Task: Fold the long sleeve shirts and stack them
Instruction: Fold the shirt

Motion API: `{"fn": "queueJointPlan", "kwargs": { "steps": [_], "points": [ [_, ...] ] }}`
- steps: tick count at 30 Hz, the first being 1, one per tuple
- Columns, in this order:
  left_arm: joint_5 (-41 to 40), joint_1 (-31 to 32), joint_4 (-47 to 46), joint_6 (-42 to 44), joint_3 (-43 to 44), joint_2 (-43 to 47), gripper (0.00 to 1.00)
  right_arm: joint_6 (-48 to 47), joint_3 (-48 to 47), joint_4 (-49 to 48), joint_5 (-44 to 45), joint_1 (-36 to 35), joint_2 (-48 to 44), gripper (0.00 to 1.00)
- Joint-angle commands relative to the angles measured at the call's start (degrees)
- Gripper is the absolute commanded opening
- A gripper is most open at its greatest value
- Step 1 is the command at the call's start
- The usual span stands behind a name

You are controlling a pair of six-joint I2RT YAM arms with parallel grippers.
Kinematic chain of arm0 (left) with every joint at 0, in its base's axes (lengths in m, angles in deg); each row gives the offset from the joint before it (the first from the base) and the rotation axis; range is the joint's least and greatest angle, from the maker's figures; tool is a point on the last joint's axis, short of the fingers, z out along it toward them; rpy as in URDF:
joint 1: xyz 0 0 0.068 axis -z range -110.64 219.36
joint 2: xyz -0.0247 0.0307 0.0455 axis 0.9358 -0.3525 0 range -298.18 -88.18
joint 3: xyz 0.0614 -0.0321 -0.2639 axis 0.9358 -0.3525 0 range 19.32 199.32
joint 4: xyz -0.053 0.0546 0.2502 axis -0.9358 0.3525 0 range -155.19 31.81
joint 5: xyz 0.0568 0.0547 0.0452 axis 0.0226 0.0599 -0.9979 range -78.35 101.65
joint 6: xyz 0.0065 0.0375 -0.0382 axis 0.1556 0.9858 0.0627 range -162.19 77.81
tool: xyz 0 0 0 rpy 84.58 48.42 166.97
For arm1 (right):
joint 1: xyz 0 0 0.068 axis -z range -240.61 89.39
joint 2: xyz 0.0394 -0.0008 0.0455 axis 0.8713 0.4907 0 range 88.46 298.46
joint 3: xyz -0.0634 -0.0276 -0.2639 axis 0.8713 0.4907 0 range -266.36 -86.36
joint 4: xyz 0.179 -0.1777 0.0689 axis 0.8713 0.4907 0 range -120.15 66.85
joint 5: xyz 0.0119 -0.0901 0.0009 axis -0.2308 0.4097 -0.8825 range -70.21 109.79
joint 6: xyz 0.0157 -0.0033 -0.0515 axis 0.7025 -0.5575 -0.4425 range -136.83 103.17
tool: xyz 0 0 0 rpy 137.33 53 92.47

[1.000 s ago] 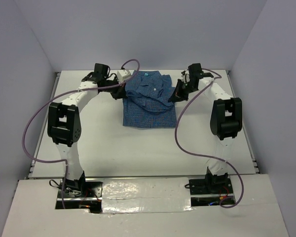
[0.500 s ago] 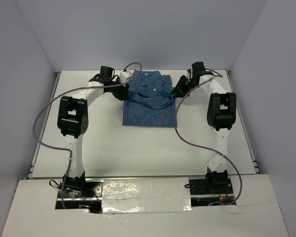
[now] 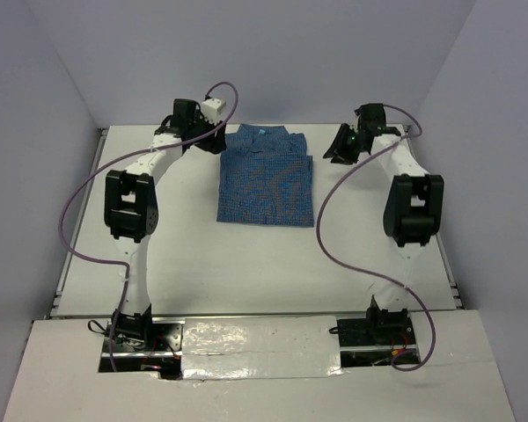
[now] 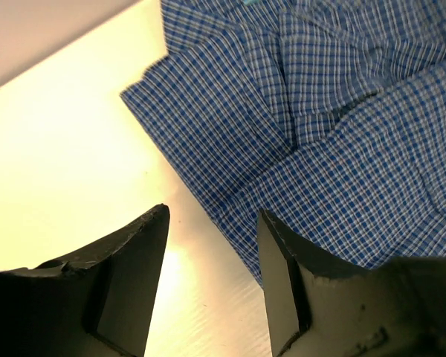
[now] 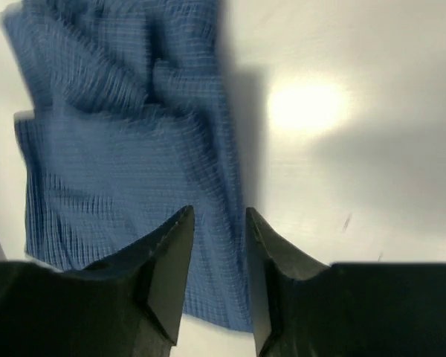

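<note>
The blue, finely checked cloth shirt (image 3: 266, 176) lies folded into a rough rectangle on the smooth white desk (image 3: 246, 264), collar at its far end and fabric softly creased. The left fingers (image 4: 130, 275), dark and wedge-shaped, stand well apart just off the shirt's left edge, gripping nothing. The right fingers (image 5: 167, 268) are parted more narrowly by its right edge, seemingly clear of the cloth, though that view is blurred.

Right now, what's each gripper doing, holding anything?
Left gripper: open, holding nothing, off the shirt.
Right gripper: open, holding nothing.
</note>
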Motion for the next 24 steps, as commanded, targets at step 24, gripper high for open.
{"fn": "queueJointPlan", "kwargs": {
  "steps": [24],
  "points": [
    [9.06, 3.8, 12.21, -6.12, -23.94, 11.52, 0.58, 23.81, 3.69, -25.76, -7.95, -17.57, 8.37, 0.0]
  ]
}}
